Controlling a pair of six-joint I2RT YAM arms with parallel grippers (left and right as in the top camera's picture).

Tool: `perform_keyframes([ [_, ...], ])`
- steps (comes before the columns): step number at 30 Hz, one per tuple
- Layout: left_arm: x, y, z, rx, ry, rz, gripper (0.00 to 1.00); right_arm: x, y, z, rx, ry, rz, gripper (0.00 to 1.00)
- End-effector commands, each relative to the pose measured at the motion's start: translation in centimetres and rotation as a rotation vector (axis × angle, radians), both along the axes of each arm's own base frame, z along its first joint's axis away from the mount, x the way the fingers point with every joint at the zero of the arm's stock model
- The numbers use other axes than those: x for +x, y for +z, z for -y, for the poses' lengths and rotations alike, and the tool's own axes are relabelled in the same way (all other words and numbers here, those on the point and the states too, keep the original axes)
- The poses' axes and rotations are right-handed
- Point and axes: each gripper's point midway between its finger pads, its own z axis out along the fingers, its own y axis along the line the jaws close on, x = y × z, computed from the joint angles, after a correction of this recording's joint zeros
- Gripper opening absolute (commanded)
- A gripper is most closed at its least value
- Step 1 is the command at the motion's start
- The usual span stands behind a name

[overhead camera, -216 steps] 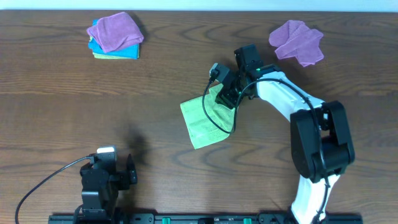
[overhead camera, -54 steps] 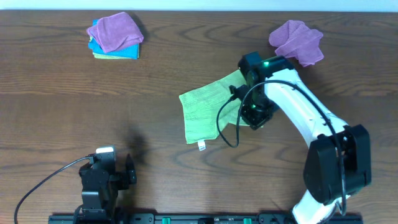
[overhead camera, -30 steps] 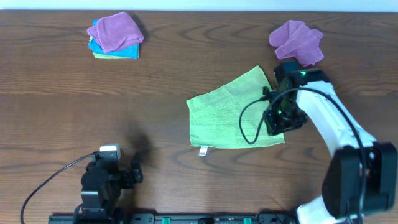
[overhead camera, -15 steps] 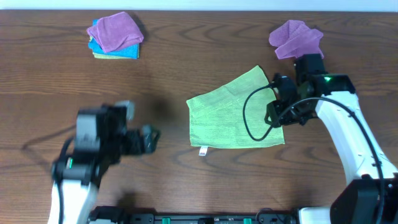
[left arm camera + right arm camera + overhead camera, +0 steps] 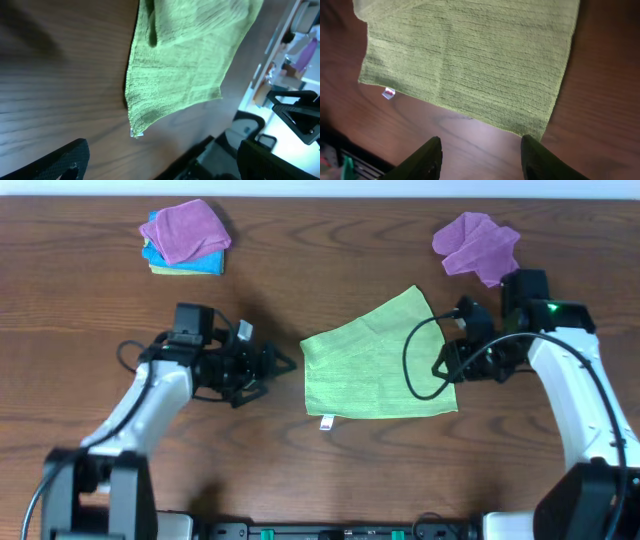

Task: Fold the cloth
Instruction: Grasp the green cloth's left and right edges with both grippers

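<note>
Left end effector [image 5: 275,365], spread, has swung toward the cloth [image 5: 372,362] (flat on the bench [image 5: 300,470]). Right end effector [image 5: 447,366], also spread, is at its right edge.

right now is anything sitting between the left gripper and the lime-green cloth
Nothing visible. Only bare brown wooden table lies between the open left gripper and the near edge of the lime-green microfibre cloth. The purple-and-blue cloth stack sits well off that line.
</note>
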Motion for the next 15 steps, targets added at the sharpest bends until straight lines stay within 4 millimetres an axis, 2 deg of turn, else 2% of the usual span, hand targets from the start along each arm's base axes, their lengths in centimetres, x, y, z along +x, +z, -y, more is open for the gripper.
perform_keyframes([
  [1, -0.9, -1.2, 1.5, -0.052, -0.03, -0.08, 0.95, -0.8, -0.1, 0.3, 0.089, -0.036, -0.012, 0.51],
  [8, -1.9, -4.1, 3.2, -0.042, -0.07, -0.167, 0.95, -1.5, -0.7, 1.7, 0.151, -0.107, -0.038, 0.51],
  [15, -2.7, -6.4, 4.7, -0.031, -0.081, -0.253, 0.95, -1.6, -0.7, 1.7, 0.151, -0.109, -0.04, 0.51],
])
